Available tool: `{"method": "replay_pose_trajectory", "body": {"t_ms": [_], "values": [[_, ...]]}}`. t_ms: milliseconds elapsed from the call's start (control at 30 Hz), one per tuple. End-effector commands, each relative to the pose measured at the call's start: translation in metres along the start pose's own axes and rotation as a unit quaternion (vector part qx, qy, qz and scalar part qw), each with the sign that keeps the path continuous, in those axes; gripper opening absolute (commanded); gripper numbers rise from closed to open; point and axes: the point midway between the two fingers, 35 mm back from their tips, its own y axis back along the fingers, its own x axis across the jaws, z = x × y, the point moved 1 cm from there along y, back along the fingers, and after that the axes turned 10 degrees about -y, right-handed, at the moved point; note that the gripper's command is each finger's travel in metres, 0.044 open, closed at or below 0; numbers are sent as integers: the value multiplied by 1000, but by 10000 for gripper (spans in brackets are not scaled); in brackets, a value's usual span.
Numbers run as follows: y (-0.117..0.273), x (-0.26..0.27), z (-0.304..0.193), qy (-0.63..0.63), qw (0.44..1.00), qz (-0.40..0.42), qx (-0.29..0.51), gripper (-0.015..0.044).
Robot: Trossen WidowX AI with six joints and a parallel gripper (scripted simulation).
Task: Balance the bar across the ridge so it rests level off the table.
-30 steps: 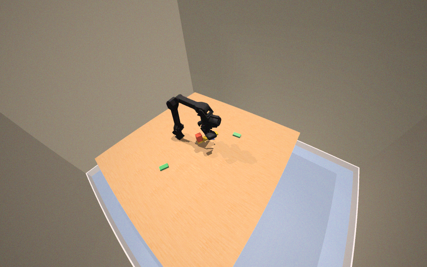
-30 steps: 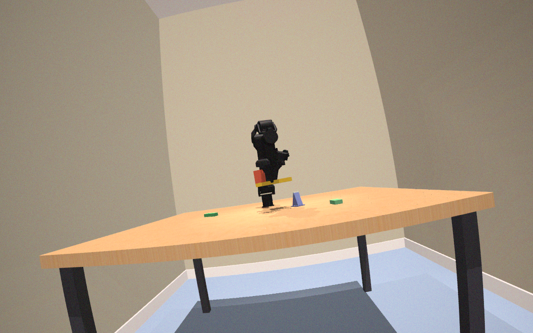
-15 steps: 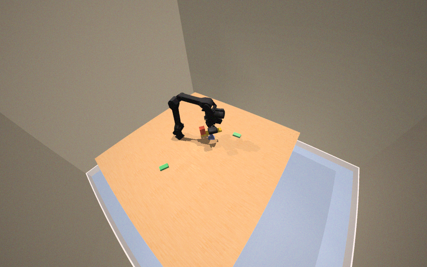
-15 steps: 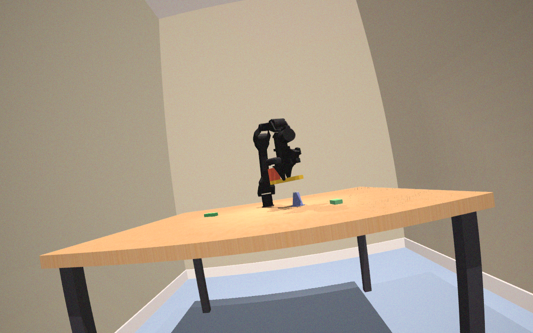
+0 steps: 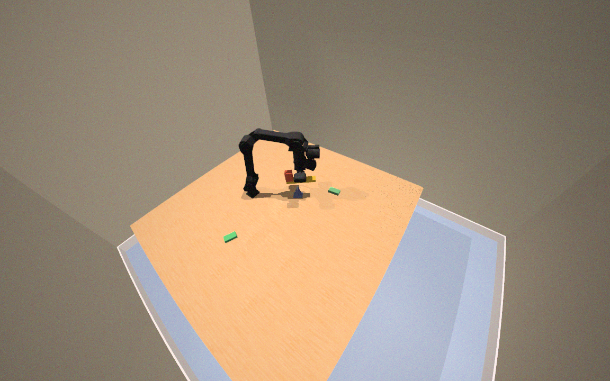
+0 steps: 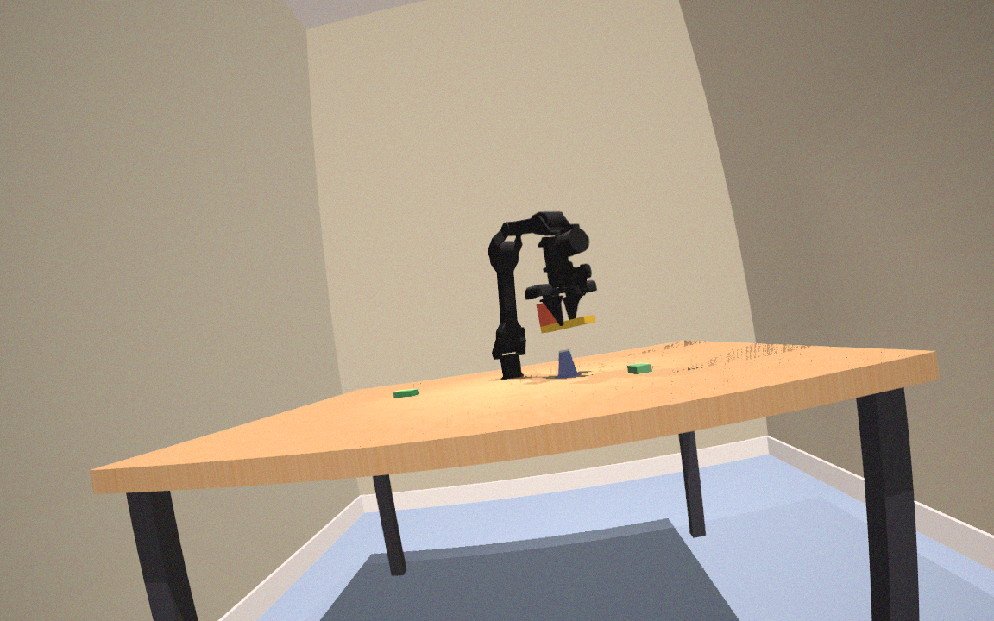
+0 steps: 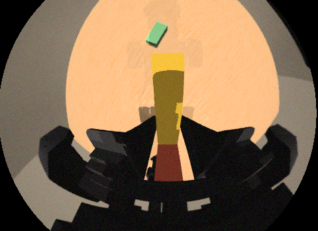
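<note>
My gripper (image 6: 567, 321) (image 7: 168, 118) is shut on the yellow bar and holds it in the air. The yellow bar (image 5: 311, 179) (image 6: 580, 321) (image 7: 168, 92) has a red block (image 5: 288, 176) (image 6: 544, 315) (image 7: 168, 163) standing on one end, the end nearer the arm's base. The blue ridge (image 5: 297, 192) (image 6: 566, 364) stands on the table (image 5: 274, 284) (image 6: 485, 432) below the bar, with a gap between them. In the wrist view the ridge is hidden under the bar and fingers.
A green block (image 5: 334, 190) (image 6: 638, 368) (image 7: 156, 34) lies on the table beyond the bar's free end. Another green block (image 5: 230, 236) (image 6: 405, 393) lies farther off, on the left side in the top and exterior views. The arm's base stands beside the ridge.
</note>
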Motion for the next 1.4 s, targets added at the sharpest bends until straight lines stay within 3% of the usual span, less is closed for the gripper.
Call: {"method": "replay_pose_trajectory", "body": {"t_ms": [0, 867, 1367], "values": [[-3, 3, 1, -17, 1000, 0, 3, 0], [-44, 1, 1, -19, 1000, 0, 3, 0], [-44, 1, 1, -19, 1000, 0, 3, 0]]}}
